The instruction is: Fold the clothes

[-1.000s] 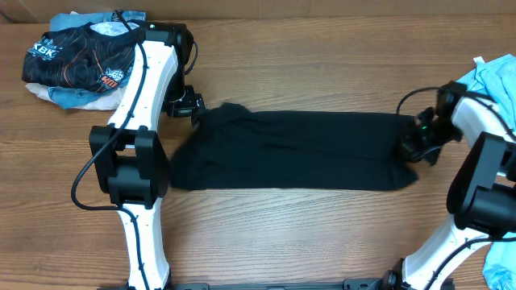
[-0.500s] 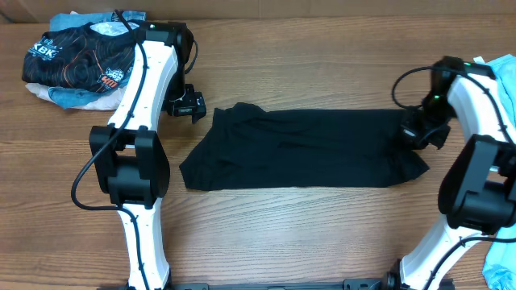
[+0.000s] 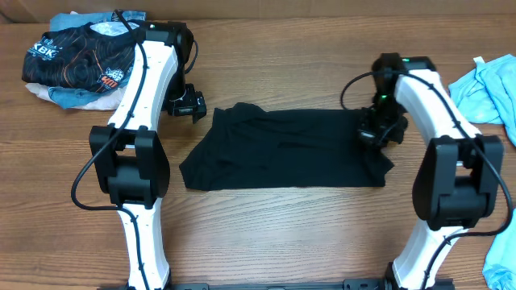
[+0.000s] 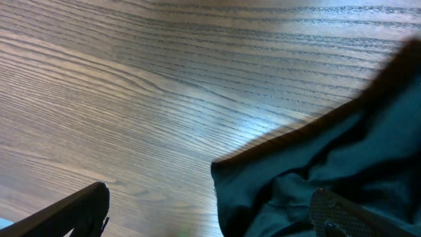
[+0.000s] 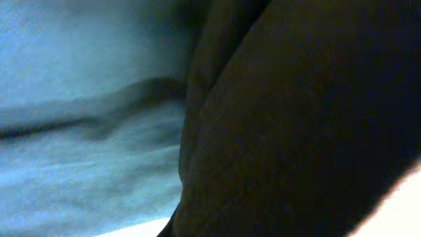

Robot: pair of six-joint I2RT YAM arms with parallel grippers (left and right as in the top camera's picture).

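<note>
In the middle of the brown wooden table (image 3: pixel 282 234): a plain black soft-fabric T-shirt (image 3: pixel 282 149), laid as a long band from left to right. At its right end, the right gripper (image 3: pixel 379 130), apparently clamped on the fabric; dark cloth and a lighter blue area in the right wrist view. Just off the far-left corner, the left gripper (image 3: pixel 187 105), spread wide, holding nothing, above the table. Probably next: bringing the right end leftward along the band. Far left, a black printed shirt (image 3: pixel 76 60); far right, a light-blue cloth (image 3: pixel 492 80).
</note>
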